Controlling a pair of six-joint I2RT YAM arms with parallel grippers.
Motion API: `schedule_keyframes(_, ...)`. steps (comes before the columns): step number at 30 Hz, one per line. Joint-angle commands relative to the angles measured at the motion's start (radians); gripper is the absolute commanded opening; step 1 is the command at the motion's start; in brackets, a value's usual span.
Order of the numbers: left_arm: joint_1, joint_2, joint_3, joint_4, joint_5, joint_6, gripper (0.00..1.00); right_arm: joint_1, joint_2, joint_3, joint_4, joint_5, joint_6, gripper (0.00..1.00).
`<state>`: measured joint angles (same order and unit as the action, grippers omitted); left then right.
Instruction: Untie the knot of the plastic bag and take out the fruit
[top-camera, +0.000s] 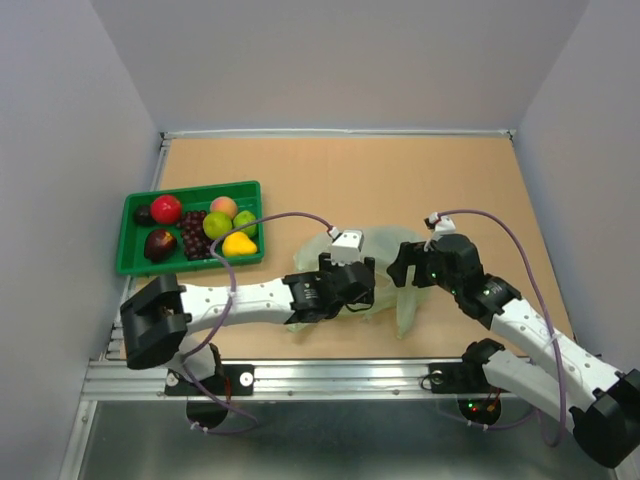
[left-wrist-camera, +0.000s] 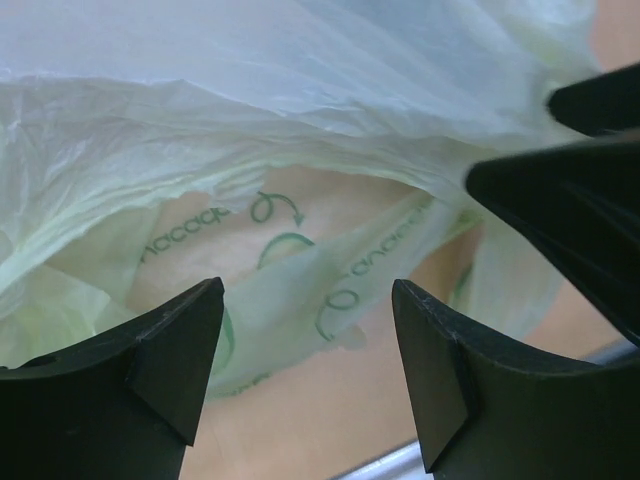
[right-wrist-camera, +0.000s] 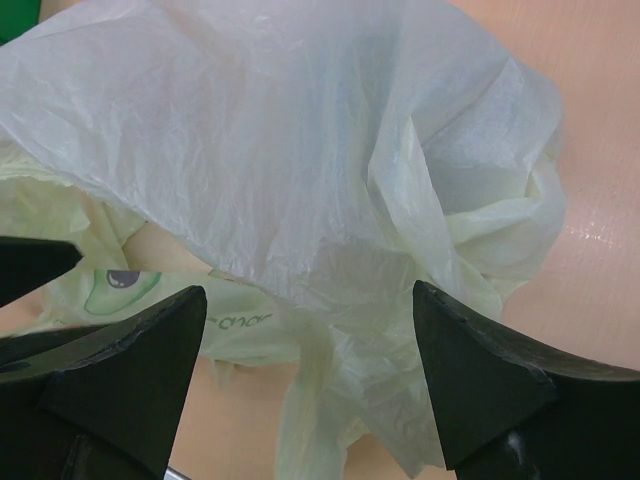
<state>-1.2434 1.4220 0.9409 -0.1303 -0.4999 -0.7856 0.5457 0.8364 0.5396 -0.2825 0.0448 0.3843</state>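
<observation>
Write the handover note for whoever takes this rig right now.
Left gripper: jaws open, low at the plastic bag, gripping nothing.
Right gripper: jaws open over the bag's right side, gripping nothing.
Bag: slack and crumpled mid-table between both grippers; no knot shows in any view.
Fruit: red, yellow and green pieces lie in the green tray at the left; none shows inside the bag.
Left to do: probably just confirm the bag is empty, since folds hide part of it.

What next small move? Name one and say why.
Probably lift the left hand and right hand clear, both open: the plastic bag lies slack, mouth gaping, nothing bulky shows inside, and the fruit sits in the green tray.
</observation>
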Motion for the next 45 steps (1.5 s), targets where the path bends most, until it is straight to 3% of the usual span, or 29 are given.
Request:
schedule_keyframes(1, 0.013, 0.073, 0.053, 0.035, -0.153, 0.006, 0.79, 0.007, -0.040, 0.019, 0.013, -0.003, -0.010, 0.89)
schedule_keyframes(11, 0.081, 0.232, 0.075, 0.037, -0.442, -0.050, 0.82, 0.007, -0.045, 0.014, 0.011, -0.026, -0.013, 0.89)
schedule_keyframes(19, 0.143, 0.322, 0.114, 0.046, -0.562, -0.178, 0.88, 0.005, -0.027, 0.010, 0.012, -0.068, -0.016, 0.89)
schedule_keyframes(28, 0.222, 0.440, 0.136, 0.170, -0.585, -0.139, 0.88, 0.007, -0.020, 0.002, 0.012, -0.097, -0.019, 0.89)
schedule_keyframes(34, 0.254, 0.439, 0.038, 0.496, -0.560, 0.045, 0.86, 0.007, -0.013, -0.001, 0.012, -0.094, -0.018, 0.88)
schedule_keyframes(40, 0.252, 0.431, 0.018, 0.523, -0.459, 0.074, 0.83, 0.007, -0.019, 0.019, 0.011, -0.102, -0.031, 0.84)
schedule_keyframes(45, 0.237, 0.320, -0.071, 0.515, -0.396, 0.075, 0.84, 0.007, -0.004, 0.135, 0.002, -0.097, -0.074, 0.84)
